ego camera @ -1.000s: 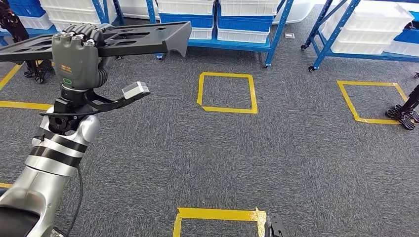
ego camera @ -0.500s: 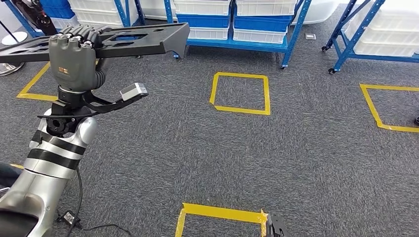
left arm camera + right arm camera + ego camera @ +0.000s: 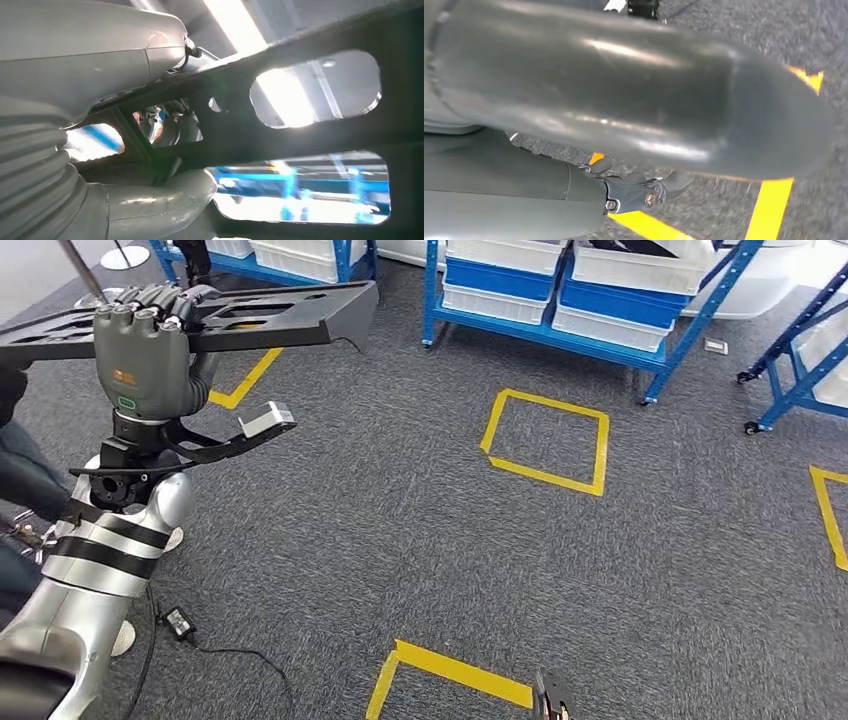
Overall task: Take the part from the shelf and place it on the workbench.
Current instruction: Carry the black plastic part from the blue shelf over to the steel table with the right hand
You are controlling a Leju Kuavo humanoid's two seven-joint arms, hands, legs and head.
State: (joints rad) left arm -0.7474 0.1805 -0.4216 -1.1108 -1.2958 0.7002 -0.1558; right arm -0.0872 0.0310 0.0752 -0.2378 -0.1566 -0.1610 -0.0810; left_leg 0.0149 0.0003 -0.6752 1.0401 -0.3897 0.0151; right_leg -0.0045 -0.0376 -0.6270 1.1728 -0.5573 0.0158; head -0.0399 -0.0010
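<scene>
Camera view has swung left since earlier; left hand (image 3: 145, 355) grips the black part (image 3: 260, 315), long axis crosswise; right hand (image 3: 634, 105) state indeterminate

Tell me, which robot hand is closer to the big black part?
Left. The left hand grips the black part, fingers curled over its edge. The right hand hangs low above the carpet's yellow tape, apart from it.
</scene>
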